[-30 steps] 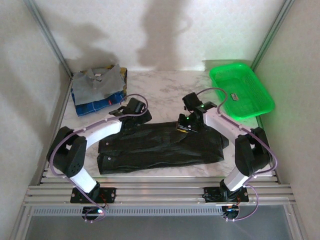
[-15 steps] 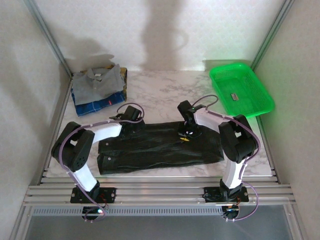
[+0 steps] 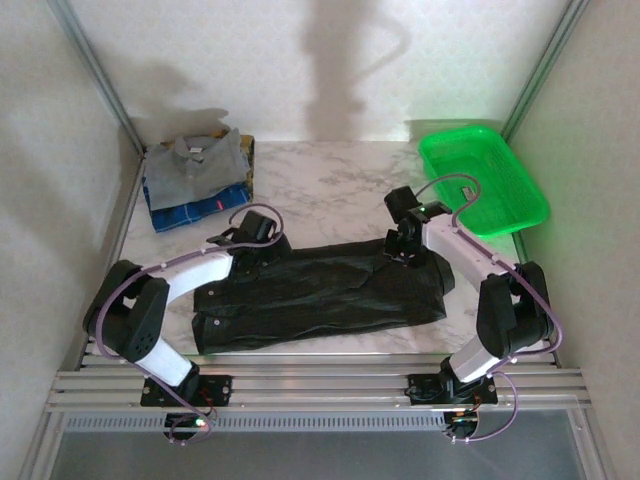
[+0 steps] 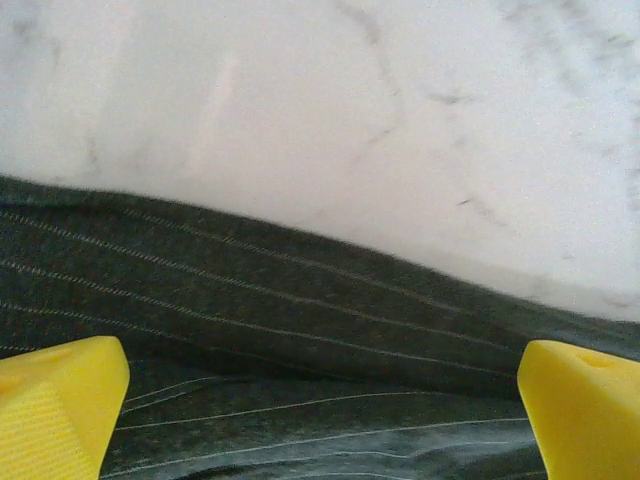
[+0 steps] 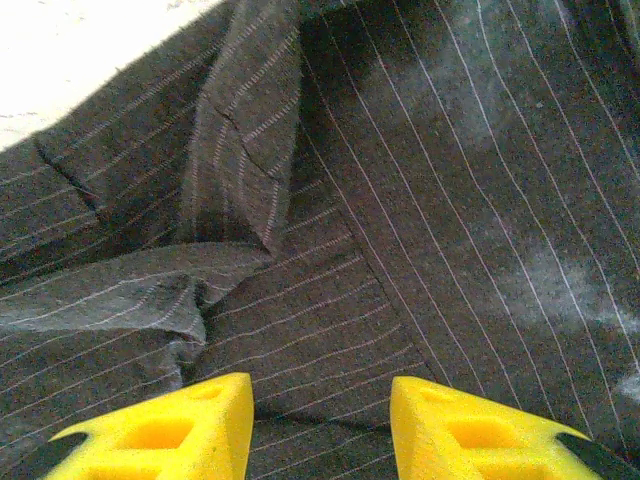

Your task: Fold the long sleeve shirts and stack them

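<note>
Dark pinstriped shirt [image 3: 320, 295], folded lengthwise, flat mid-table; grey shirt [image 3: 200, 160], folded, far-left corner

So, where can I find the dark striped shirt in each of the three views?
Top external: the dark striped shirt lies as a long band across the middle of the table, between both arms.
Left wrist: it takes the lower half, beyond the yellow fingers.
Right wrist: it covers nearly everything, creased at the left.
Shared landmark: the white marble table, bordering the shirt's edge in every view.
</note>
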### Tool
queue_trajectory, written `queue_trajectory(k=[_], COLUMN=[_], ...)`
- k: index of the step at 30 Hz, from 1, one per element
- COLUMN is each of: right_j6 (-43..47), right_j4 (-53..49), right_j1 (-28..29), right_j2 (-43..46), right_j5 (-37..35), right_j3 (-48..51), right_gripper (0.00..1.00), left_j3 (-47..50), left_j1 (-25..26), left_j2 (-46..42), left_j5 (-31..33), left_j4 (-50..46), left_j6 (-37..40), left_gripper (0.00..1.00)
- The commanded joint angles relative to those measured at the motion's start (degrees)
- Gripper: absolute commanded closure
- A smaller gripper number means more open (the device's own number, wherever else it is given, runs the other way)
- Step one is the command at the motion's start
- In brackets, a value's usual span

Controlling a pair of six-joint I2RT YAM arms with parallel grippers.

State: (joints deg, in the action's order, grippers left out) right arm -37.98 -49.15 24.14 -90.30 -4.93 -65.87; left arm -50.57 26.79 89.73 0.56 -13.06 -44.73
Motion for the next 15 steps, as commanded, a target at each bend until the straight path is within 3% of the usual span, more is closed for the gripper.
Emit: queue_trajectory(k=[1, 9, 15], right_j6=[-4.90, -13.42, -17.67], right_j4=[-0.79, 9.06, 13.18], right_j1=[-0.32, -0.28, -0.31], right_j2=[-1.25, -8.14, -19.03], right_j5=[-0.34, 1.91, 2.81], right_j3=[5.46, 9.10, -0.82], right_gripper=[0.59, 0.64, 0.66], left_j3=[-0.93, 6.97, 8.98], left_j1=[-0.61, -6.68, -8.22], left_j2=[-0.55, -0.28, -3.55], left_j5=[-0.50, -1.78, -1.65], left_j4=[-2.93, -0.96, -4.59], left_j6=[1.01, -2.35, -3.88], left_gripper=[0.01, 0.00, 0.01])
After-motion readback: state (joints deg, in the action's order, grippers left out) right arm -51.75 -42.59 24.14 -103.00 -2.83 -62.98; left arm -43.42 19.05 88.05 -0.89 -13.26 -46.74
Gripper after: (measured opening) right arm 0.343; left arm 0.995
